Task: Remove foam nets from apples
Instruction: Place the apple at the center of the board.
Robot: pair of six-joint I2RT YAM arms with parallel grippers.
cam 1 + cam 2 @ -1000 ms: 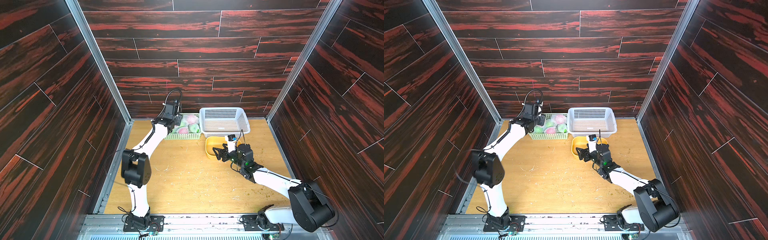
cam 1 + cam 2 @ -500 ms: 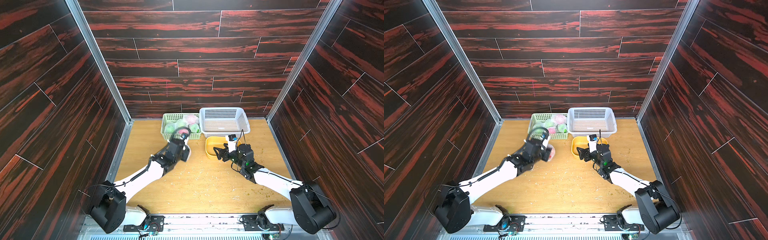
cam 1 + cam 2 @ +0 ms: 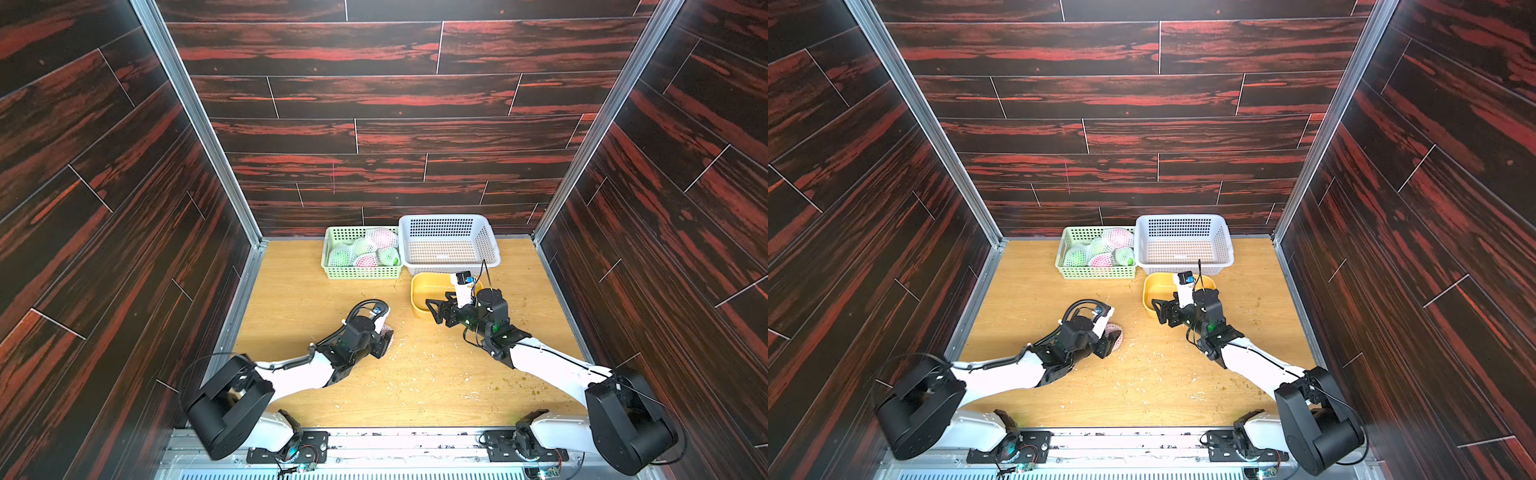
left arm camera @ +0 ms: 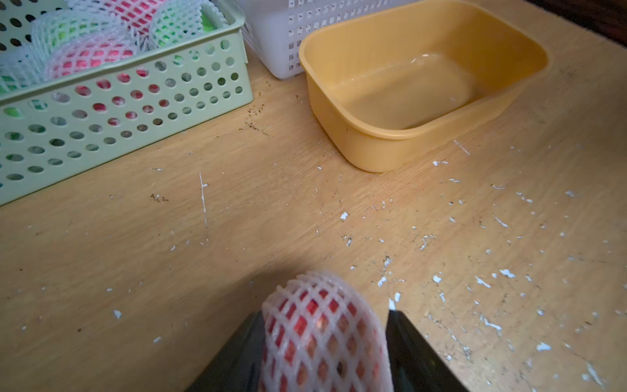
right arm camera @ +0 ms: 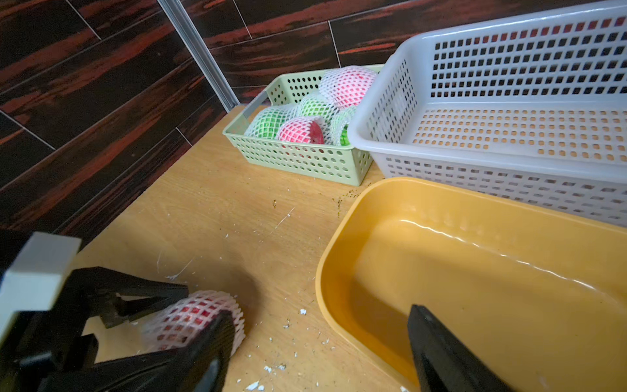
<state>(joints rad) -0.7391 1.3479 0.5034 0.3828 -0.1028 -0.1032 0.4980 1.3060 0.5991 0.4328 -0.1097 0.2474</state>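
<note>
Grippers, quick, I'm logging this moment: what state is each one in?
Left gripper: fingers flank the netted red apple; gripping or loose, cannot tell.
Right gripper: open, holding nothing.

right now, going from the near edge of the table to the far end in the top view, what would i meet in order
netted red apple → yellow tub → green basket of netted apples and white basket, side by side at the far end
</note>
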